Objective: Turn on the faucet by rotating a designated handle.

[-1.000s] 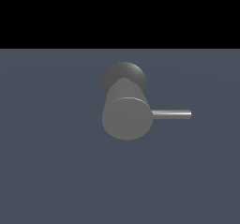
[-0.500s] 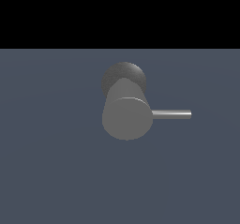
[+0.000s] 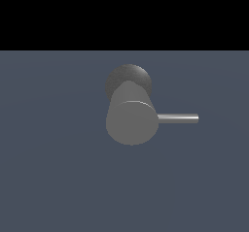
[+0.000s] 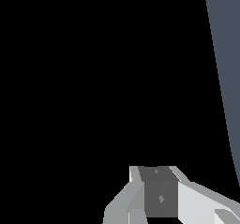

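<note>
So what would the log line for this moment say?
faucet: untouched | handle: level, pointing to exterior view's right | gripper: away from faucet

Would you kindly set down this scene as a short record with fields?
faucet: grey cylinder, flat round end face toward the exterior camera, darker rounded base behind
handle: thin metal rod, level, pointing to the exterior view's right
surface: plain blue-grey floor
tool: only partly seen in the wrist view; absent from the exterior view, open or shut unclear
contact: none visible
</note>
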Controlling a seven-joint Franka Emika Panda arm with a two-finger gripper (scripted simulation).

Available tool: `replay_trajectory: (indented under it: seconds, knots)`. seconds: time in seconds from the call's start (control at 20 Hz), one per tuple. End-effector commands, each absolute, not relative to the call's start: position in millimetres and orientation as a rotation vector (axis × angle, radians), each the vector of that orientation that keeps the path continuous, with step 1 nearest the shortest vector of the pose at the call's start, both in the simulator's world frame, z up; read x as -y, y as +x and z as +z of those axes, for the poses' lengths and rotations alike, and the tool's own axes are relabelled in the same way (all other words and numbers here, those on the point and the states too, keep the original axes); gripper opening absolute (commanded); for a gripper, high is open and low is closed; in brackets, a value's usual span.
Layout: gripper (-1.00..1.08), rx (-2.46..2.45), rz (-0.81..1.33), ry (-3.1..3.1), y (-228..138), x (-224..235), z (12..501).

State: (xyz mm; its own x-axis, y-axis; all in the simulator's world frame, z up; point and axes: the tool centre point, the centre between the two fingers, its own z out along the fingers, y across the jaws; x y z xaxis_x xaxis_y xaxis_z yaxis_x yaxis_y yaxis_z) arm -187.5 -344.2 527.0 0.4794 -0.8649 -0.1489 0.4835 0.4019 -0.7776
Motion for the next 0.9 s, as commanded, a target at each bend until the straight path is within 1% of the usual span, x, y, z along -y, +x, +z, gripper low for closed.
replay_trajectory:
  seconds: [0.0,0.2,0.4,0.65,0.85]
  knots:
    - [-1.00,-0.682,-0.885,-0.641,-177,358,494]
    - [-1.00,-0.814,-0.812,-0.505,-160,371,436]
    - [-1.00,-0.950,-0.719,-0.384,-142,371,372]
    - [-1.00,-1.114,-0.582,-0.258,-122,352,292]
    - [-1.00,-1.216,-0.481,-0.191,-112,330,243]
